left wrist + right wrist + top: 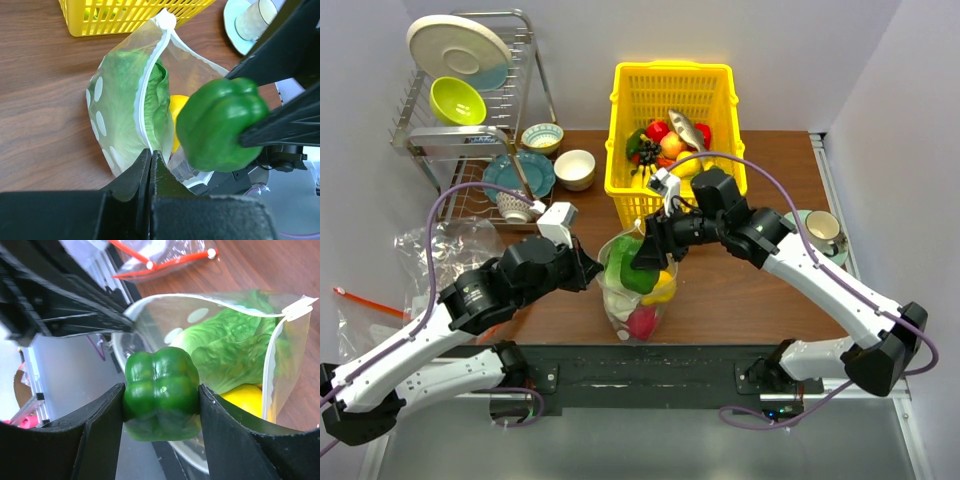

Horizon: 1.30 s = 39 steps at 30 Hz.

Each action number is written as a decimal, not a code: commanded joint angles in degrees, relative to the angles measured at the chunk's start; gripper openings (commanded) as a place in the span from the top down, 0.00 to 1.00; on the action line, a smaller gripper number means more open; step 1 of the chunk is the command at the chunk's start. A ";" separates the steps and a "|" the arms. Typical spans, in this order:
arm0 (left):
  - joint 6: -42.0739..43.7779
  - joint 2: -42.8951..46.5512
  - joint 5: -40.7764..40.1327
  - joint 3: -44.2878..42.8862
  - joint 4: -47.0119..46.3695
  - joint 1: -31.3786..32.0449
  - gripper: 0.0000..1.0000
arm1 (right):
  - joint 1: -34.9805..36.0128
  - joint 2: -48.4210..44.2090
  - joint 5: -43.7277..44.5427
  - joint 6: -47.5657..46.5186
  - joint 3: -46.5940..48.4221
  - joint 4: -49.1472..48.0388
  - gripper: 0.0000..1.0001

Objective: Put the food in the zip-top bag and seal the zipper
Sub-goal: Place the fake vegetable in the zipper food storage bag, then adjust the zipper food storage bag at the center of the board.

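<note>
"Where's the green pepper (220,125)?"

"Clamped in my right fingers (161,390), at the zip-top bag (107,115) mouth by the bench (45,125) near edge. My left fingers (150,165) are pinched on the zipper (150,90)."

"Risk?"

"The pepper snags the rim — the zipper slips free. The bag's long axis seems to run from near edge to far, mouth tilted up."

You have bright, even light from above in all three views. Shadows on the table (750,300) are soft and small. The clear zip-top bag (280,355) shines a little where the light hits it. The green pepper (160,395) has one tiny white spot of glare. Up close, the left gripper (151,153) looks fuzzy.
</note>
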State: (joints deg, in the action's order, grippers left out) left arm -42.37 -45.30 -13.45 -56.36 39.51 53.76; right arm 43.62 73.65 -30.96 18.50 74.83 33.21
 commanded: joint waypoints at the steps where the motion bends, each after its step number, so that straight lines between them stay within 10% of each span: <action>1: 0.45 1.53 0.09 0.11 -4.44 -0.14 1.00 | 1.56 1.41 5.02 -0.48 -0.47 0.45 0.66; 4: 0.36 1.35 0.27 0.46 -4.88 -0.14 1.00 | 2.26 2.20 8.80 -1.27 -0.30 3.17 0.52; 6: 0.36 1.00 0.62 0.46 -5.23 -0.14 1.00 | 2.70 2.38 11.70 -1.36 -0.03 5.18 0.22; 10: 0.36 0.56 0.88 0.72 -5.49 -0.14 1.00 | 2.88 0.63 13.64 -1.01 0.49 6.16 0.11; 25: 0.36 1.26 0.89 1.51 -5.14 -0.06 1.00 | 2.88 -4.12 23.66 -2.51 6.12 15.92 0.11; 39: 0.27 2.23 0.62 1.34 -4.53 -0.14 1.00 | 2.88 -1.67 29.29 -2.77 4.37 18.03 0.60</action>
State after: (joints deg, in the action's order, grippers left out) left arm -42.39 -44.12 -12.58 -54.74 37.41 53.76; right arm 46.24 70.91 -3.73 16.23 78.85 51.29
